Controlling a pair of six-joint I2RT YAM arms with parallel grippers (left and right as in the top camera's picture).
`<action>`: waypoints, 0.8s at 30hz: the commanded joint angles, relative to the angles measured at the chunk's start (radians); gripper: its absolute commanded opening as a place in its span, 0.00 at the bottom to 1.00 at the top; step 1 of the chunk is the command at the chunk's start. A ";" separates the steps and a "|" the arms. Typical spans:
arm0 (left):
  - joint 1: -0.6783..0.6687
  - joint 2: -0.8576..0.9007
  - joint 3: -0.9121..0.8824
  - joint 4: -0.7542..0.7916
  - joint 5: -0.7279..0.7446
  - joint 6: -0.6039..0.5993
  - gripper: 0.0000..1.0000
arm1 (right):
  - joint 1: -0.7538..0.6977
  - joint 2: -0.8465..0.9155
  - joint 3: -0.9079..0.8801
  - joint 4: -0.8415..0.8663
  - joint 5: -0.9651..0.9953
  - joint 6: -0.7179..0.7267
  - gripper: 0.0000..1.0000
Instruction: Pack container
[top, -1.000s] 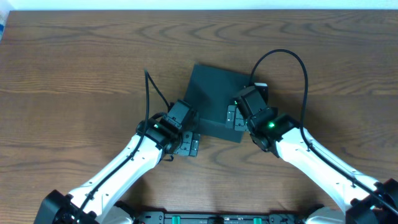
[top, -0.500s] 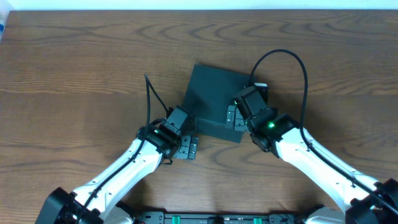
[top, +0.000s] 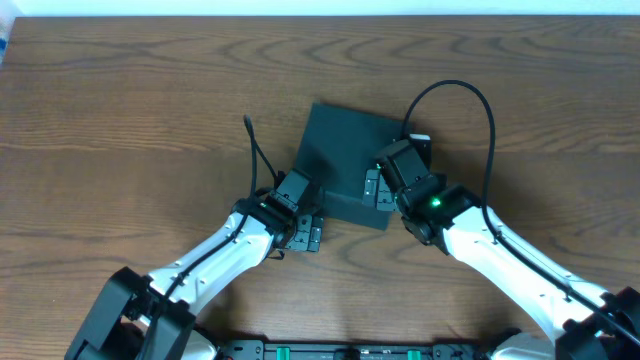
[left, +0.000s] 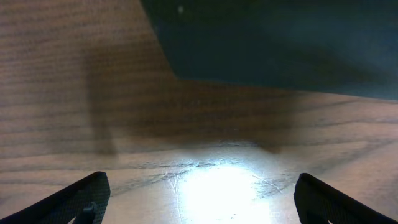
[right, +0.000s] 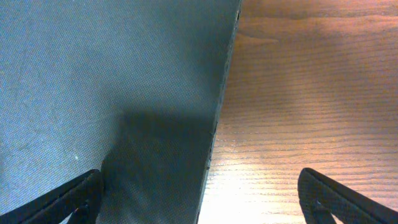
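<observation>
Since 1 s ago the left arm's been swung slightly rightward; nothing else shifted. The left gripper is held wide apart over the brown wooden table. The right gripper is spread too, over an edge of the dark teal-black matte square container, which is shut, mid-table. It's probably light, stiff and grippy, best taken at the flap edge.

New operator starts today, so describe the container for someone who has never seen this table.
Look at the middle of the brown wooden table, where the left claw and right claw meet. The container lies there: a flat, square box, matte teal-black, far broader than either claw.
</observation>
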 joint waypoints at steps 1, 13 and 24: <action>-0.005 0.008 -0.008 0.006 -0.018 -0.015 0.96 | 0.010 0.060 -0.066 -0.028 0.008 -0.003 0.99; -0.005 0.009 -0.008 0.132 -0.042 -0.014 0.95 | 0.010 0.060 -0.068 -0.020 0.008 -0.004 0.99; -0.004 0.084 -0.008 0.208 -0.051 -0.014 0.95 | 0.010 0.060 -0.068 -0.020 0.008 -0.004 0.99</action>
